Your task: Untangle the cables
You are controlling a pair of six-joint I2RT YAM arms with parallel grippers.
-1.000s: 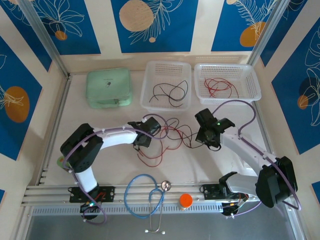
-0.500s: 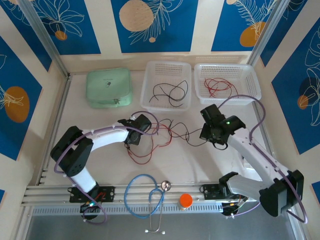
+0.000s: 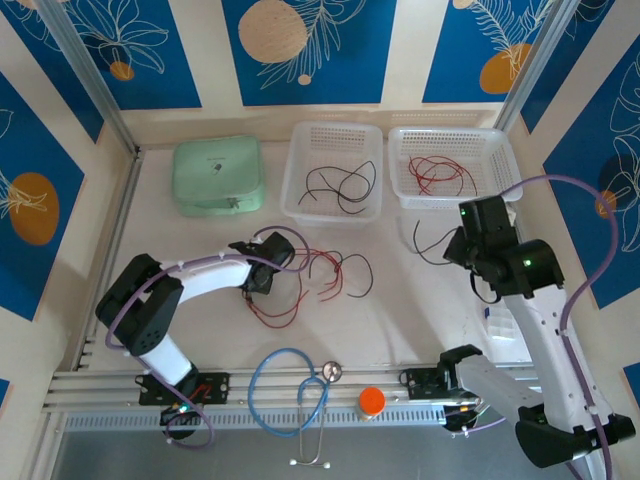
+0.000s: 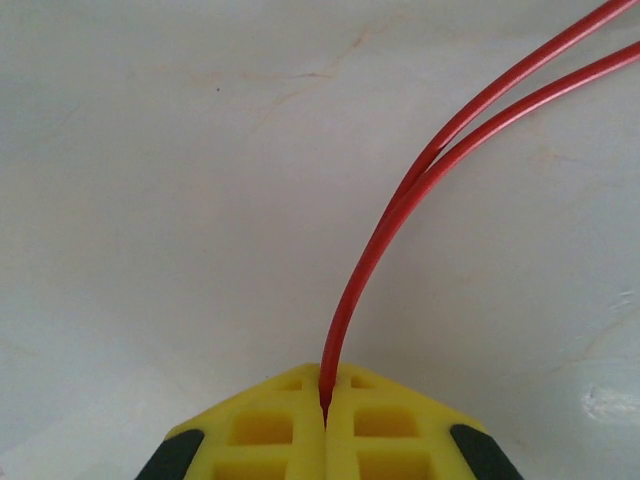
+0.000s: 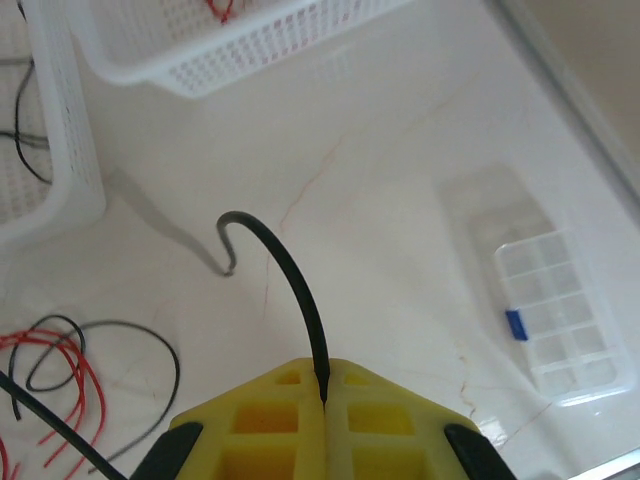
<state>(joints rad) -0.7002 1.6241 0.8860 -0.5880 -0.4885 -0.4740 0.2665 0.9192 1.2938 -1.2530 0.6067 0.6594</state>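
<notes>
With our right gripper (image 5: 323, 395) clamped on a black cable (image 5: 291, 277) and the left gripper (image 4: 324, 408) clamped on a red cable (image 4: 398, 212), we should carry the black one to the basket of black cables.

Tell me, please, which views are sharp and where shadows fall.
Top external: the light is even, everything is sharp, and the shadows are faint. Left wrist: the red cable is sharp against an evenly lit table. Right wrist: the black cable casts a soft grey shadow on the table, and the clear box looks slightly soft.
</notes>
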